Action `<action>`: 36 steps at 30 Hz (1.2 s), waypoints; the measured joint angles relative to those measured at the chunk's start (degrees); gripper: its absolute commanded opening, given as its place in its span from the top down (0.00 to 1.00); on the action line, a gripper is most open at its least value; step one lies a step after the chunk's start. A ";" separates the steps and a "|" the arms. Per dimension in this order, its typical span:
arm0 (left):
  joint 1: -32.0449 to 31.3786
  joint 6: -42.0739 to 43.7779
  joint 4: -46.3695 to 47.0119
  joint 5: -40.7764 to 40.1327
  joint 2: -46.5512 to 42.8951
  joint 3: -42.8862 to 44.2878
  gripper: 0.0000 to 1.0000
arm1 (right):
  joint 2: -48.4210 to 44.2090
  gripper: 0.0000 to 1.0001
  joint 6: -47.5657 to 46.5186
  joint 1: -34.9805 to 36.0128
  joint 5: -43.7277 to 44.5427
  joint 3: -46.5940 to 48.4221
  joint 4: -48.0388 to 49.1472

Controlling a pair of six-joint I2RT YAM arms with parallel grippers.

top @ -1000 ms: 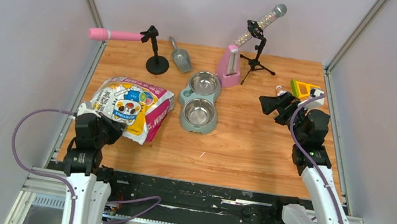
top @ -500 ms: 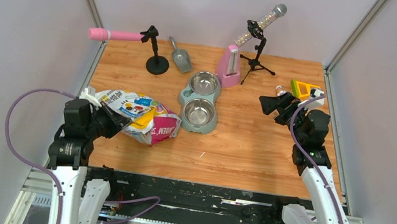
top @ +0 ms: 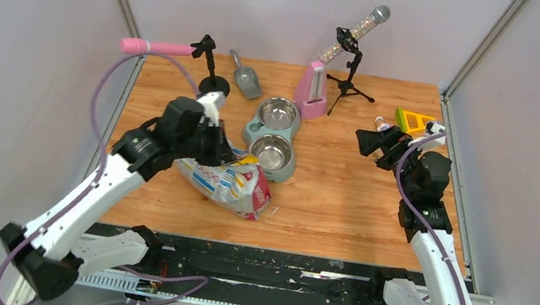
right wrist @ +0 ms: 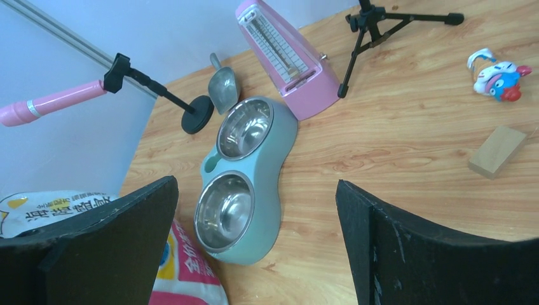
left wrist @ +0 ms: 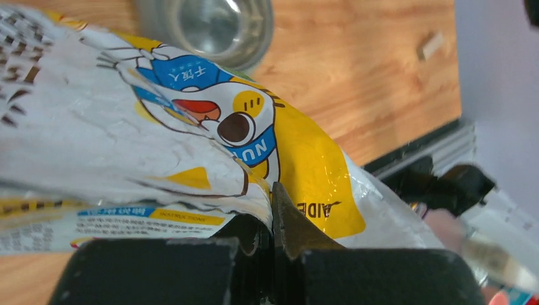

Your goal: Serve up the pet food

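A wooden table (top: 340, 194) is seen, walled in by pale panels. The left arm (top: 99, 184) is stretched out across the table, and the right arm (top: 431, 231) is raised at the right side.

A printed bag (top: 227, 182) in white, yellow and pink is held by its crumpled upper edge in the left gripper (top: 220, 145). In the left wrist view, the 2 fingers (left wrist: 286, 222) are seen pressed together on a fold of the bag. The bag slopes down just beside the near bowl; whether it rests on the table cannot be told. The pet food itself cannot be made out in any view.

A teal feeder (top: 254, 128) with 2 steel bowls is set at the middle. Behind it, a pink metronome (top: 312, 91) is placed, with a silver microphone (top: 360, 29) on a tripod beside it. A pink microphone (top: 158, 48) is carried on a round-based stand. A grey scoop (top: 246, 79) is laid between that stand and the feeder.

The right gripper (top: 370, 143) is held above the table with its fingers (right wrist: 127, 222) wide apart and nothing between them. A yellow-green object (top: 411, 121), a wooden block (right wrist: 498, 150) and a small toy (right wrist: 499, 70) are found near it.
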 measured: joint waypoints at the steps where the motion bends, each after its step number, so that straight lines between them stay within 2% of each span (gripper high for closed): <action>1: -2.51 0.87 0.52 -0.50 2.34 1.27 1.00 | -0.48 0.03 -0.07 0.00 0.39 0.00 0.00; 4: -9.60 3.80 3.65 1.46 10.01 5.16 1.00 | -2.29 0.03 -0.50 0.00 1.53 0.00 -0.02; 10: -17.09 8.17 7.63 7.65 18.18 9.55 1.00 | -4.55 0.03 -1.01 0.00 2.75 -0.02 -0.02; 20: -22.58 13.60 12.13 16.33 30.34 17.66 1.00 | -4.72 0.03 -1.03 0.00 2.93 -0.02 -0.33; 28: -23.47 15.98 12.59 15.91 32.35 19.50 1.00 | -4.72 0.02 -0.66 0.00 3.39 0.02 -4.00; 29: -23.52 16.09 12.48 15.37 32.35 19.58 0.97 | -4.72 0.02 -0.61 0.00 3.37 0.02 -4.79; 30: -23.69 16.13 12.26 14.51 32.35 19.80 0.85 | -4.72 0.02 -0.59 0.00 3.34 0.11 -5.70; 31: -23.80 16.13 12.20 13.42 32.35 19.87 0.78 | -4.72 0.02 -0.59 0.00 3.32 0.20 -6.43; 33: -24.02 16.22 11.82 11.30 32.35 20.41 0.42 | -4.72 0.02 -0.55 0.00 3.08 0.37 -7.39; 34: -24.20 16.28 11.82 10.23 32.28 20.76 0.33 | -4.68 0.02 -0.55 0.00 2.78 0.59 -8.02; 35: -24.28 16.72 11.89 9.35 32.04 21.05 0.08 | -4.63 0.02 -0.52 0.00 2.60 0.72 -8.22; 36: -24.35 16.35 12.35 8.37 31.54 21.09 0.04 | -4.48 0.02 -0.50 0.00 2.16 1.01 -8.72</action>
